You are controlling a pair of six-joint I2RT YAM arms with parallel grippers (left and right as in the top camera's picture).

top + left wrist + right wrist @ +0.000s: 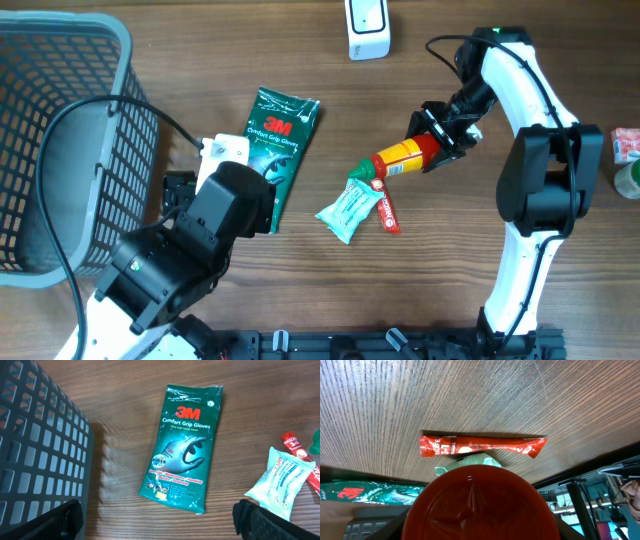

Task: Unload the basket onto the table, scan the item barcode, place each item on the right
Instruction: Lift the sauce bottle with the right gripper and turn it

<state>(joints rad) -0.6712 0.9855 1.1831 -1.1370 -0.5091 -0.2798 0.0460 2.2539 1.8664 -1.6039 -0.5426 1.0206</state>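
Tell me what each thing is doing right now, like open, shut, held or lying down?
right gripper: shut on the sauce bottle.
sauce bottle: held on its side, green cap on.
left gripper: open, holding nothing.
glove pack: lying flat, front up.
white pouch: lying flat.
red sachet: lying flat beside the white pouch.
basket: standing upright.

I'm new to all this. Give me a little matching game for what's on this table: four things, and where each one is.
1 dark green plastic glove packet
2 red and yellow bottle with a green cap
3 grey plastic mesh basket
4 white box-shaped device

A held in the right fingers
B far edge of the table
C table's left end
D flat between basket and bottle

Pairs: 1-D, 2-A, 3-C, 4-B
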